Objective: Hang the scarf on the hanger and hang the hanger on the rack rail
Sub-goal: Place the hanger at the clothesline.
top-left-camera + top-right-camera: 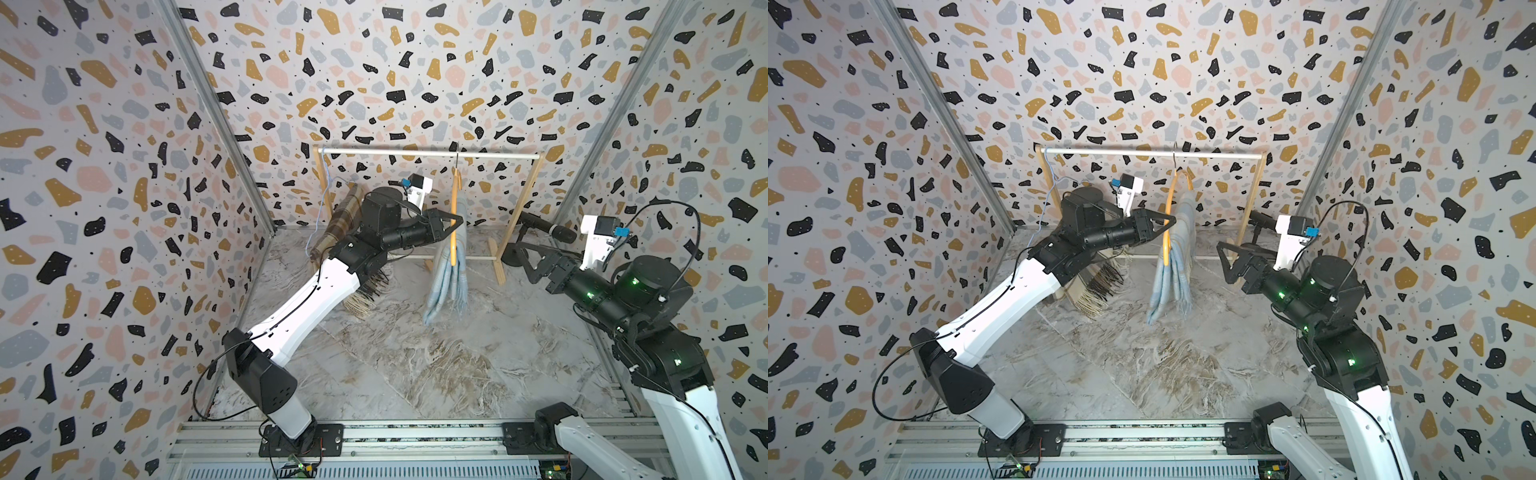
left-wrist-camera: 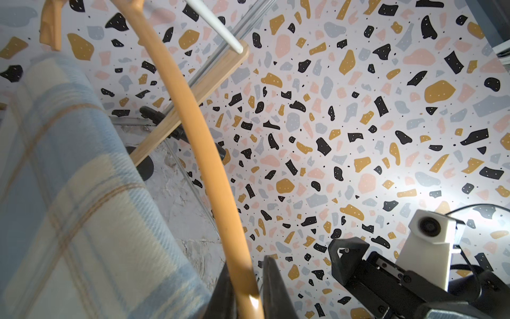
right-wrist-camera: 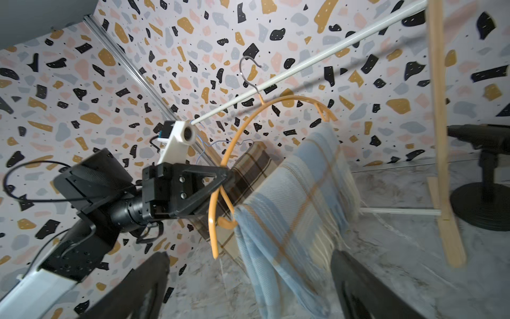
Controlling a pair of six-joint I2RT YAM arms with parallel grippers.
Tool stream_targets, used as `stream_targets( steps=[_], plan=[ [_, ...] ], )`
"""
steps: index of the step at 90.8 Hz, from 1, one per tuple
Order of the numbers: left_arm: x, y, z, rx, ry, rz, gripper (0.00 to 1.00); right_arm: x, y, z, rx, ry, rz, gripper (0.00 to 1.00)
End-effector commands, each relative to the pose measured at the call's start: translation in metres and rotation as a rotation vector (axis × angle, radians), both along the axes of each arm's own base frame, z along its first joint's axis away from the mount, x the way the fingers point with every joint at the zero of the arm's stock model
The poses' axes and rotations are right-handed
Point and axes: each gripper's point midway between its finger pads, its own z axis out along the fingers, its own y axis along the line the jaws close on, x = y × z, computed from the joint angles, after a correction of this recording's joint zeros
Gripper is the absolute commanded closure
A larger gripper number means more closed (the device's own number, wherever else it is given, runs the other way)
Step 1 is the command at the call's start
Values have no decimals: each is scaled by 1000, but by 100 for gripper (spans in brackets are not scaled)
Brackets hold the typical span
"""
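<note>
In both top views the left gripper (image 1: pixel 455 226) is pinched on the orange hanger (image 1: pixel 453 249) partway down its arm. The blue plaid scarf (image 1: pixel 446 286) is draped over the hanger just past the fingertips and trails below them, while the right gripper (image 1: pixel 526 264) is spread and empty, well apart from the scarf. The left wrist view shows the hanger's arm clamped between the dark jaws with the scarf just beside them (whether cloth brushes a finger cannot be told). In the right wrist view the right gripper's fingers (image 3: pixel 356 279) stand wide, the scarf hangs ahead between them, and the hanger's hook sits over the white rail (image 3: pixel 303 66).
</note>
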Motion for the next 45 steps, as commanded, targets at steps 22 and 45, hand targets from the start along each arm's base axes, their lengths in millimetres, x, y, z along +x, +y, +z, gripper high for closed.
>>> stream_targets(
  steps=[22,45],
  plan=[
    [34,24,56,-60,-171,17,100,3,-23,-24,-119,10,-123,0],
    [77,18,38,18,-146,3,100,4,-23,-35,-132,36,-119,0]
  ],
)
